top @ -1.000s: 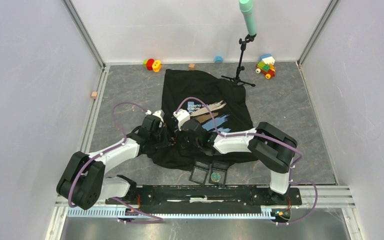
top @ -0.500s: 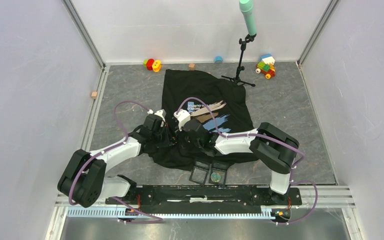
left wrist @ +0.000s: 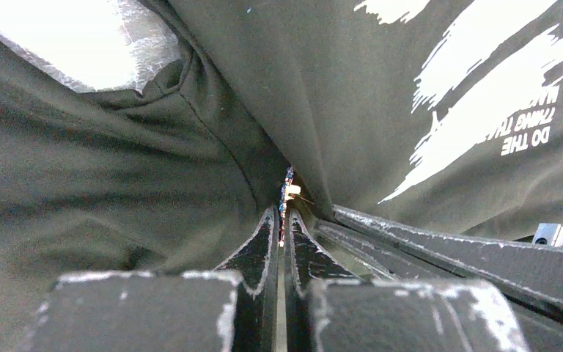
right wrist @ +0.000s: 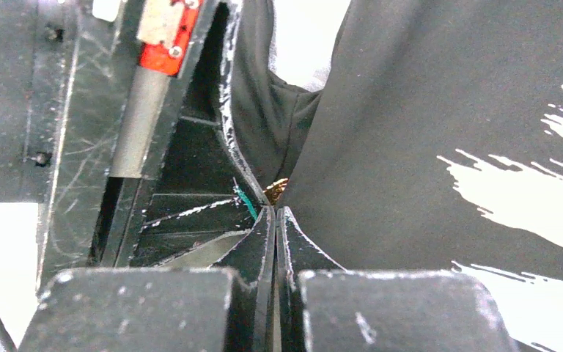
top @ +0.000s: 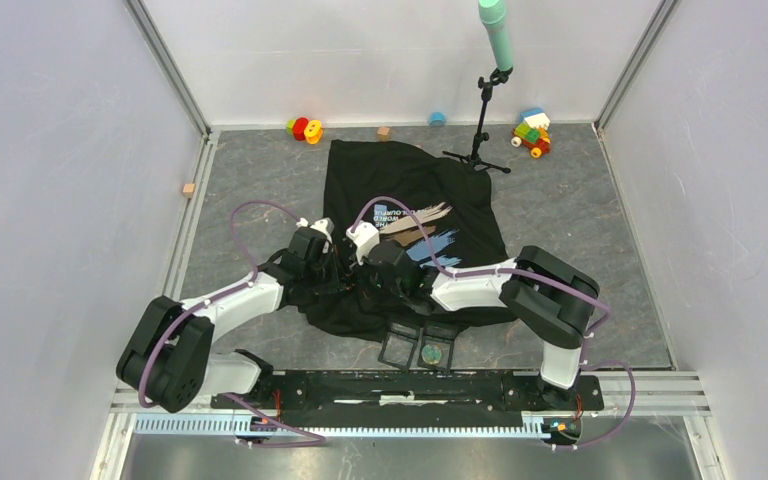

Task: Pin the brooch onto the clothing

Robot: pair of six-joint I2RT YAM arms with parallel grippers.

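The clothing [top: 410, 185], a black T-shirt with blue and tan strokes and white lettering, lies spread on the grey floor, bunched at its near edge. Both grippers meet over that bunched part. My left gripper [top: 338, 268] [left wrist: 281, 214] is shut, with the brooch [left wrist: 289, 192] showing as a small blue and yellow bit pinched at its tips against a fold of the clothing [left wrist: 337, 88]. The right gripper [top: 356, 272] [right wrist: 273, 213] is shut tight, its tips touching the brooch's gold edge [right wrist: 276, 191] and the clothing [right wrist: 396, 110]. Most of the brooch is hidden.
A small black two-part tray [top: 400, 350] with a round piece [top: 432, 352] sits just behind the arm bases. A microphone stand [top: 482, 120] stands at the shirt's far right corner. Toys [top: 305, 128] [top: 532, 132] and wooden blocks [top: 189, 189] line the back and left edges.
The left wrist has edged slightly to the right and the right wrist slightly toward the bases, over the shirt. Both grippers stayed shut.
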